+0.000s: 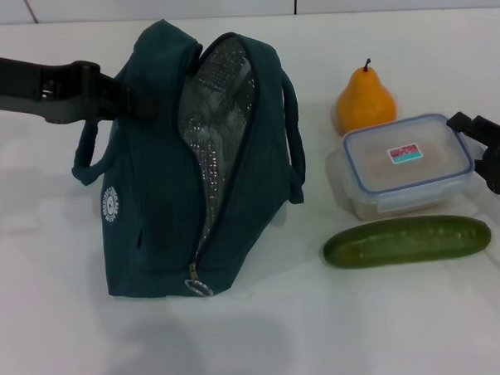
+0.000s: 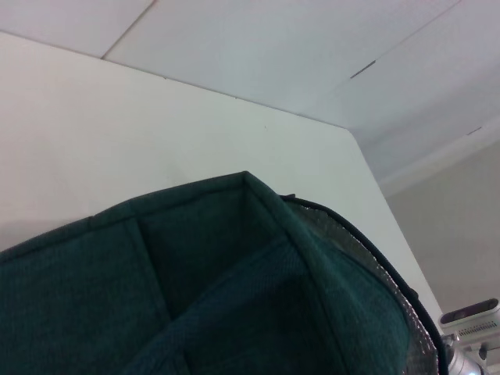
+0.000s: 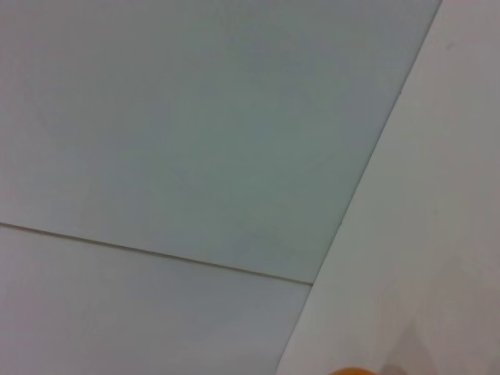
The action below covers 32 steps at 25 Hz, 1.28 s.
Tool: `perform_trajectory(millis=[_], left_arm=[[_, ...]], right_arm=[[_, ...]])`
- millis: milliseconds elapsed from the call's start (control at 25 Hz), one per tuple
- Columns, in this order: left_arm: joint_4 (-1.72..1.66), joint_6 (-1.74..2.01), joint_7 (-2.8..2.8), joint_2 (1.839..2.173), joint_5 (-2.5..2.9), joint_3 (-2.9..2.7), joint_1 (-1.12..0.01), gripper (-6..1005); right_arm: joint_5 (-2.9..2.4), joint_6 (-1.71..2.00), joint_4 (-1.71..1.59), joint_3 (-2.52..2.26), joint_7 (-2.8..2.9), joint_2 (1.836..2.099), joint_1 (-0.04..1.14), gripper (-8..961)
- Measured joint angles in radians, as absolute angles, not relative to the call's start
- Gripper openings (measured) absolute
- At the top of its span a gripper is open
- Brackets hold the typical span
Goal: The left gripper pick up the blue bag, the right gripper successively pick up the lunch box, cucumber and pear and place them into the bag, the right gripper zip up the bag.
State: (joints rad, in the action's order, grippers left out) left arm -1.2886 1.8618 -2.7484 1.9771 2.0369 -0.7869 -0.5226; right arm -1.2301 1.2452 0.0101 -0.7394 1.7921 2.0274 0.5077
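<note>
The blue bag (image 1: 159, 200) stands on the white table with its zip open and the silver foil lining (image 1: 218, 131) showing. My left gripper (image 1: 134, 99) reaches in from the left and is shut on the bag's top edge; the bag's fabric (image 2: 234, 297) fills the lower part of the left wrist view. The orange-yellow pear (image 1: 365, 101) stands behind the clear lunch box (image 1: 407, 166), and the cucumber (image 1: 406, 240) lies in front of it. My right gripper (image 1: 481, 148) is open at the lunch box's right end. A sliver of the pear (image 3: 353, 371) shows in the right wrist view.
The white table (image 1: 339, 333) has free room in front of the bag and the cucumber. The bag's ring zip pull (image 1: 196, 285) hangs at its lower front corner. A wall (image 1: 225, 2) runs along the table's far edge.
</note>
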Motion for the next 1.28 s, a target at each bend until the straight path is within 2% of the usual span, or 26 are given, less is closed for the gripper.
perform_trajectory(millis=[80, 200, 400, 1280], left_arm=[[-1.289, 1.864, -2.748, 1.976, 2.037, -0.787, -0.523, 44], [-1.289, 1.866, -2.747, 1.976, 2.037, -0.787, -0.523, 44], [-1.289, 1.868, -2.746, 1.976, 2.037, -0.787, -0.523, 44], [-1.288, 1.870, -2.748, 1.973, 2.037, -0.783, -0.528, 45]], right_arm=[[-1.234, 1.244, 0.010, -0.739, 1.792, 2.028, 0.508, 580], [-1.236, 1.243, 0.010, -0.739, 1.792, 2.028, 0.508, 372], [-1.236, 1.241, 0.010, -0.739, 1.786, 2.028, 0.509, 213], [-1.224, 1.332, -0.014, -0.726, 1.724, 2.028, 0.494, 198]])
